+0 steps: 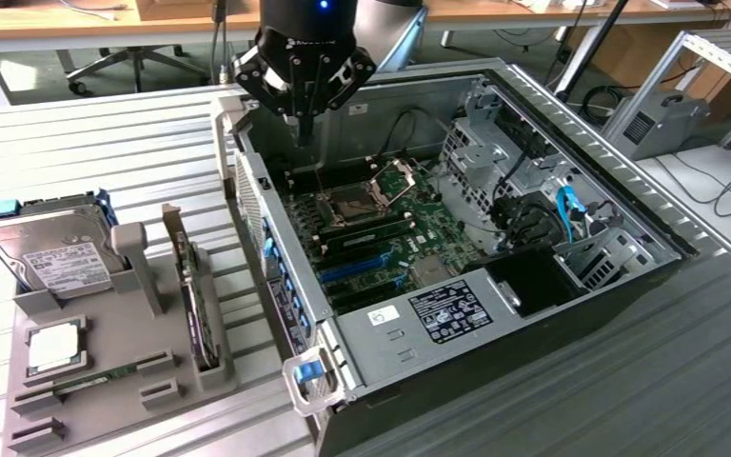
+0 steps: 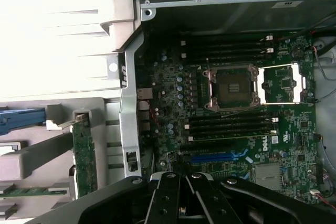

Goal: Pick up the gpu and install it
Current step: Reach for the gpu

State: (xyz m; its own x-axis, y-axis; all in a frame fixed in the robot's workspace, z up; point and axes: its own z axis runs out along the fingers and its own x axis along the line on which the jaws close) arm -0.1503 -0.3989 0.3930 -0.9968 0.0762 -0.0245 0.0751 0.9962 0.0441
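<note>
**Open case and parts holder: arm above the board, card not taken**

- Gripper [image 2: 181,195]: black claw with its fingers pressed together and nothing between them. In the exterior view the gripper [image 1: 304,139] hangs over the far end of the open computer case [image 1: 670,249], just inside the wall on the exterior view's left, and points down at the motherboard [image 1: 385,243].
- Gpu [image 1: 195,300]: thin card standing on edge in a slot of the grey holder [image 1: 125,333], its silver bracket at the far end. It is outside the case, on the exterior view's left and well apart from the claw. The wrist view shows the gpu [image 2: 84,156] as a green strip beside the case wall.
- Hard drive [image 1: 50,249]: silver in a blue frame, propped upright at the holder's far corner.
- Processor [image 1: 54,347]: square silver part lying flat in a recess of the holder.
- Memory stick [image 1: 92,379]: narrow and green, in a slot near the holder's front edge.
- Processor socket [image 2: 233,88]: its metal frame is swung open, with memory slots on both sides.
- Power supply [image 1: 448,311]: labelled box at the near end of the case.
- Table [image 1: 99,143]: grey and slatted; the holder and case rest on it.
</note>
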